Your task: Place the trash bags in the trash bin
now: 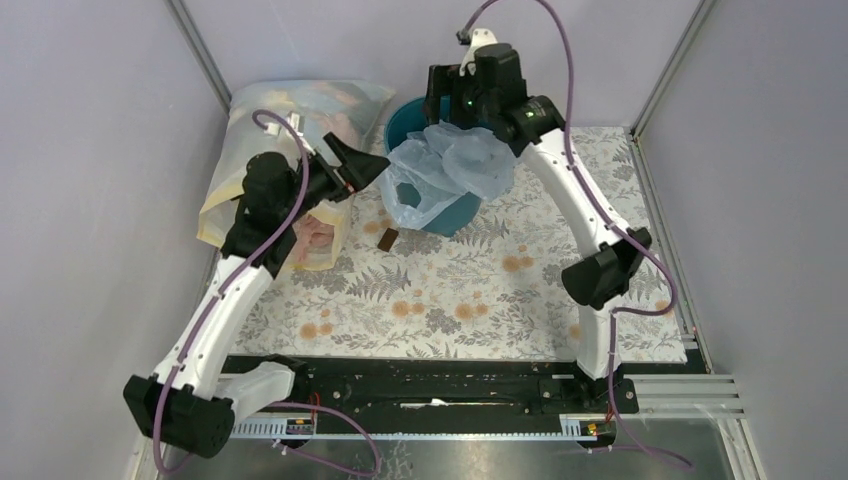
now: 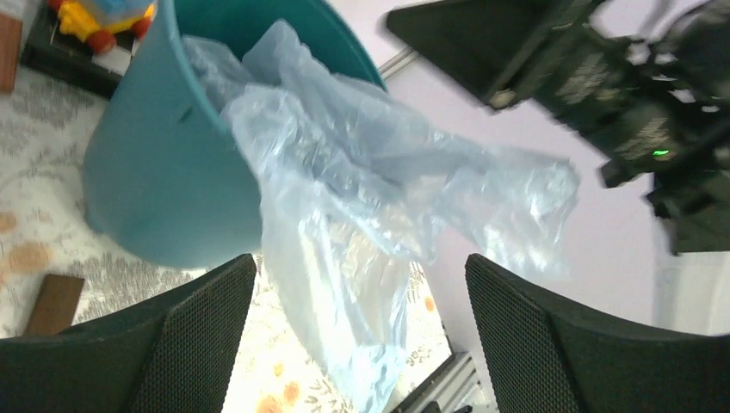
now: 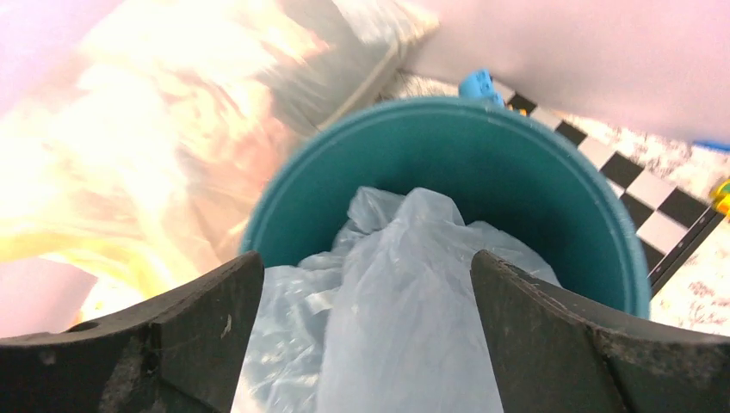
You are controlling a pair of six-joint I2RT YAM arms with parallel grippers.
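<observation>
Left gripper (image 1: 362,172) is standing just beside the trash bin (image 1: 458,214), fingers spread wide and gripping nothing. The pale blue trash bag (image 1: 452,162) is lying draped over the bin's near rim, partly inside, partly hanging outside. Right gripper (image 1: 447,103) is hovering above the far rim, fingers likewise spread, holding nothing.

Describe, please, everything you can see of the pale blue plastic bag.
The trash bag is a thin, translucent pale blue film, crinkled and puffed up. It lies half in the trash bin: one part sits inside the mouth, the rest drapes over the rim and hangs down the outer wall. The bin carries it. The left gripper and the right gripper both stand open, and neither grips it.
</observation>
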